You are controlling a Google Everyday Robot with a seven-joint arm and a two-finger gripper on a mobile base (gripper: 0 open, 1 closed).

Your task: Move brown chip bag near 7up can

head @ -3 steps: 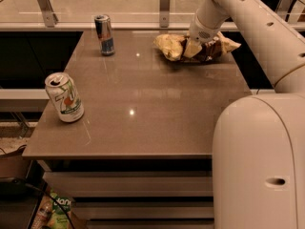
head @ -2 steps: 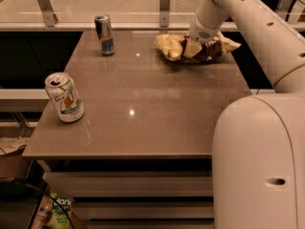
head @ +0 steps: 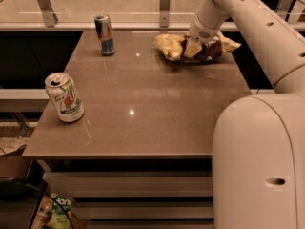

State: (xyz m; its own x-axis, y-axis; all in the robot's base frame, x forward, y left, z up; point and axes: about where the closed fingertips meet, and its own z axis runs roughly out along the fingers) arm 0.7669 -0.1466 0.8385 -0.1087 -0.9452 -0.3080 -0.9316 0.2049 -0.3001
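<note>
The brown chip bag (head: 214, 49) lies at the far right of the table, crinkled, with a pale yellow end (head: 169, 46) pointing left. My gripper (head: 193, 50) comes down from the white arm onto the middle of the bag and touches it. The 7up can (head: 65, 98), white with a green band and orange-red marks, stands upright near the table's front left edge, far from the bag.
A slim blue-and-silver can (head: 104, 35) stands upright at the far left of the grey table (head: 143, 113). A glass railing with metal posts (head: 165, 4) runs behind the table. My white base (head: 259, 161) fills the lower right. Packaged goods (head: 57, 211) sit under the table at lower left.
</note>
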